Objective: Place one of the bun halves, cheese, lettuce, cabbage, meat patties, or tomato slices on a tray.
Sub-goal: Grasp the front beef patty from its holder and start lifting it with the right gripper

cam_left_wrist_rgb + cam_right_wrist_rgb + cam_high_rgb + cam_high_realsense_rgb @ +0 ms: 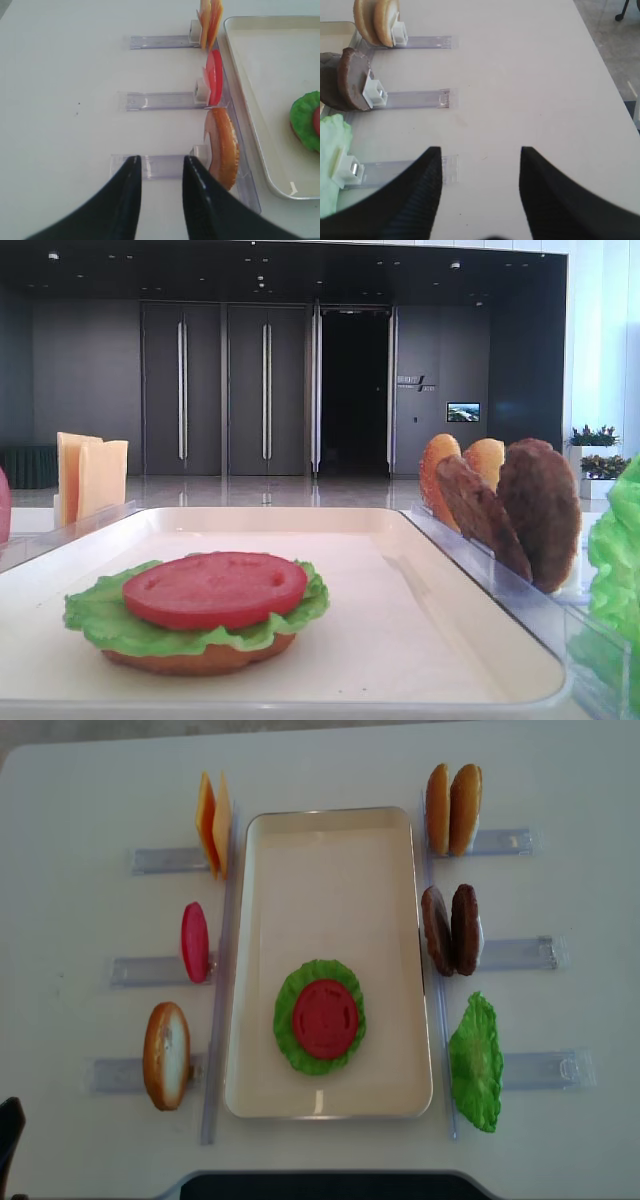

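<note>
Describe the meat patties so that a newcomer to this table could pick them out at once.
Start at the cream tray in the middle of the table, then look just past its right edge, where three clear racks stand in a row. In the middle rack, two meat patties stand on edge. They are dark brown and grainy, unlike the golden bun halves behind and the green lettuce in front.

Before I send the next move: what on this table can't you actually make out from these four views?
- The bun half under the lettuce and tomato slice: overhead view hides it completely; front view shows only its edge.
- Lettuce still in its rack: cut off by the left edge of the right wrist view.
- Both grippers: each wrist view shows only dark fingers; overhead shows only a bit of the left arm.
</note>
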Tool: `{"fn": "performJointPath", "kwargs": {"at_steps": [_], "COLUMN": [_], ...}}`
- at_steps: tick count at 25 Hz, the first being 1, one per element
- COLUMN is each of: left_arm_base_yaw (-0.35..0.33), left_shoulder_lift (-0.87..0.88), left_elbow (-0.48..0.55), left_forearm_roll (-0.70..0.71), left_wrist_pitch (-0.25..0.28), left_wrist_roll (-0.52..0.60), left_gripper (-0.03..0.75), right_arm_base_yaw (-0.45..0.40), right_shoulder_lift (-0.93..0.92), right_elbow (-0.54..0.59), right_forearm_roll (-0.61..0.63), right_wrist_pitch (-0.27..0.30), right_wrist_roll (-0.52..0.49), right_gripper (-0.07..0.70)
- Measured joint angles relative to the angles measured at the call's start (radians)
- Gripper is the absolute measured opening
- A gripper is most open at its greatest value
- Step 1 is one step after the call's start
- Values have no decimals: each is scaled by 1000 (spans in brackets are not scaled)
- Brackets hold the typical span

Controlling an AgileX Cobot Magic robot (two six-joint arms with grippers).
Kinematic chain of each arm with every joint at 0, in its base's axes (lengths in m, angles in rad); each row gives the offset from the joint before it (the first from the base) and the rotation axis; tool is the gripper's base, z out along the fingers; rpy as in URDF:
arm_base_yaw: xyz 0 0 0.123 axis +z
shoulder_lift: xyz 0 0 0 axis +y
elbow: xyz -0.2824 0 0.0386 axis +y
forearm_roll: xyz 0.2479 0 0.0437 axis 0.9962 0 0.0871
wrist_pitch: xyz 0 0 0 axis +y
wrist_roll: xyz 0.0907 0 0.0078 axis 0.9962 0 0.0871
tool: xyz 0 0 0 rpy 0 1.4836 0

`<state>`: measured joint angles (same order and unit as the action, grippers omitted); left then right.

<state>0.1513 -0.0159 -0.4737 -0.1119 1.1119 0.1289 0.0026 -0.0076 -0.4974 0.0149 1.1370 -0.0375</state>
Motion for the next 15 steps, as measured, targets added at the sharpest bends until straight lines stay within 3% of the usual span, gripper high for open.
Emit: {"fn": "performJointPath", "kwargs": {"at_steps": [15], "left_arm_base_yaw": [0], "left_shoulder_lift": [0], "left_elbow": [0], "left_forearm_roll": [0], "left_wrist_pitch": [0], "left_wrist_roll": [-1], "left_gripper": [219], "right_arm_base_yaw": [0], "right_shoulder_lift": [1], "right_elbow": [0], "right_forearm_roll": [-3], "right_wrist_pitch": [0], "right_wrist_roll": [0], "right_gripper": [362]}}
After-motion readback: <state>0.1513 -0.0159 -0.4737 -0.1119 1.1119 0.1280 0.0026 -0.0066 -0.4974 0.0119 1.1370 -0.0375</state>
